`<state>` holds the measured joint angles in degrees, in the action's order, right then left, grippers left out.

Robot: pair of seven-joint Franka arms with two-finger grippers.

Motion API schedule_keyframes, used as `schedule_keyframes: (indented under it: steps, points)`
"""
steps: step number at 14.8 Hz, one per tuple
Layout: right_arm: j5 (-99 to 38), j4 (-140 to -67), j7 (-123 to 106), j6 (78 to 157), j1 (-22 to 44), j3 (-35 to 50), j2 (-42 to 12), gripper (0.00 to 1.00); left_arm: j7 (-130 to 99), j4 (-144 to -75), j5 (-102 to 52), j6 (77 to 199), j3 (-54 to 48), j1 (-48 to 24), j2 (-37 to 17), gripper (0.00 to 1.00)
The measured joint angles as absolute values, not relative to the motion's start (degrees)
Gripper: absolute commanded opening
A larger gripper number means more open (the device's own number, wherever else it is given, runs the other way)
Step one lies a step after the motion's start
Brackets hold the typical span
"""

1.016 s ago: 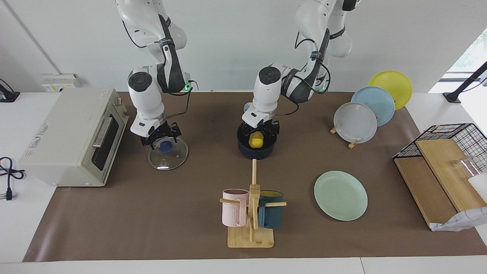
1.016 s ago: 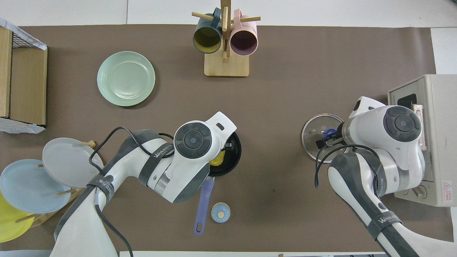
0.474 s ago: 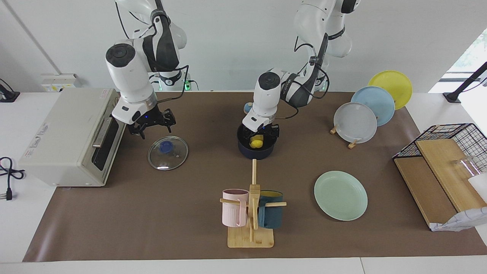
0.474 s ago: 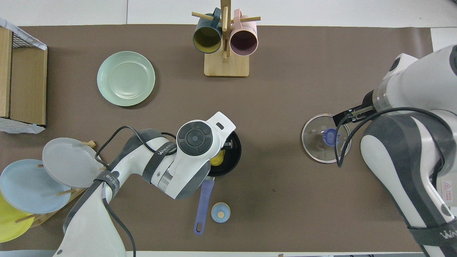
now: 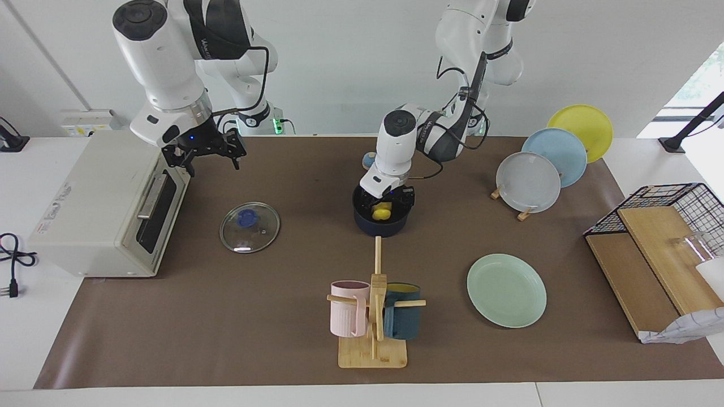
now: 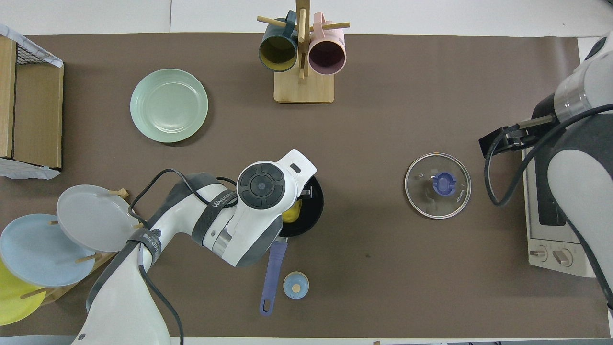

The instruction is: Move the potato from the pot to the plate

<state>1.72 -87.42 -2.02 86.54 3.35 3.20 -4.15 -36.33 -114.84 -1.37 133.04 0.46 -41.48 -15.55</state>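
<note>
Potato (image 5: pixel 382 213) sits in the pot (image 5: pixel 380 224), directly under the left pincer (image 5: pixel 388 199), whose fingers straddle it down inside the rim; can't tell if they've pinched it yet. Long axis unclear. Left arm is clearly the nearer one. Plate (image 5: pixel 507 290) lies farther from the robots, toward the left arm's end of the tabletop (image 5: pixel 226 316). Right pincer (image 5: pixel 206 152) waits, spread, raised by the toaster oven (image 5: pixel 107 203); glass lid (image 5: pixel 249 226) lies on the tabletop.
</note>
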Motion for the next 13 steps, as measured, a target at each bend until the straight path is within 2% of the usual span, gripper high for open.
schedule_keyframes:
  steps: [1, 2, 10, 13]
  points:
    - [1.7, -87.2, -1.5, 86.3, 3.3, 3.0, -4.6, 1.0, -36.3, -114.9, -1.4, 133.0, 0.5, -41.5, -15.6, 0.03]
    - [1.7, -87.2, -1.2, 86.2, 3.3, 2.8, -5.0, 1.0, -36.3, -114.9, -1.4, 133.0, 0.6, -41.5, -15.6, 0.0]
    - [1.7, -86.8, -1.0, 86.2, 3.4, 2.7, -5.6, 1.0, -36.3, -114.7, -1.4, 133.0, 1.1, -41.5, -15.5, 0.0]
    - [1.7, -86.7, -1.0, 86.2, 3.4, 2.7, -5.6, 1.0, -36.3, -113.9, -1.4, 130.4, 1.4, -41.2, -13.2, 0.0]
